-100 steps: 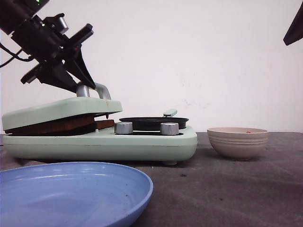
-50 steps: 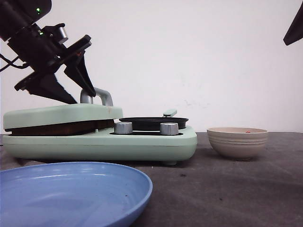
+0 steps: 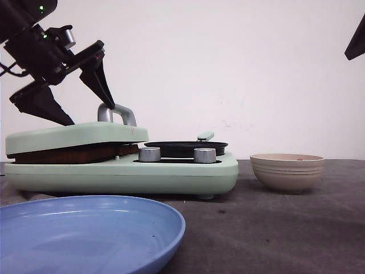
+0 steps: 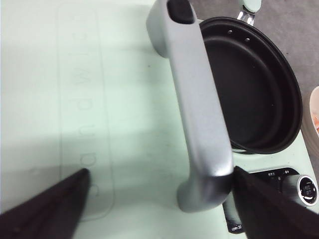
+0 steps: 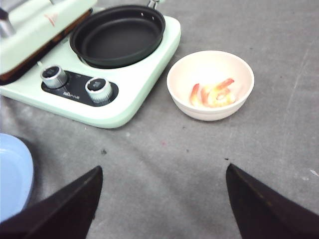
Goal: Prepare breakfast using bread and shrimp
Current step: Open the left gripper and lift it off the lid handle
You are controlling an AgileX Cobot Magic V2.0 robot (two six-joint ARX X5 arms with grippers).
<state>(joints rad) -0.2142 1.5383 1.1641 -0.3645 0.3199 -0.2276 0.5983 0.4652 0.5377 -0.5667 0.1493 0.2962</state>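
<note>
Bread's sitting shut inside the sandwich press, shrimp's next I'd guess

The bread [image 3: 74,153] is showing only as a brown edge under the closed lid [image 3: 68,132] at the left end of the cooker [image 3: 171,174]. The left gripper [image 3: 71,94] is open around the lid handle [image 4: 197,104], fingers spread either side of it and the right one still touching its near end. The shrimp [image 5: 214,93] is lying in the bowl [image 5: 182,94], just off the cooker's right end, near the pan [image 5: 118,35]. The right gripper [image 5: 162,199] is hanging wide open, with the bowl lying ahead of it and a bit to one side, so that arm's looking way nearer for the grab. The shrimp's long axis is running roughly across the bowl. A blue plate [image 3: 85,228] is waiting at the table's front-left edge.
</note>
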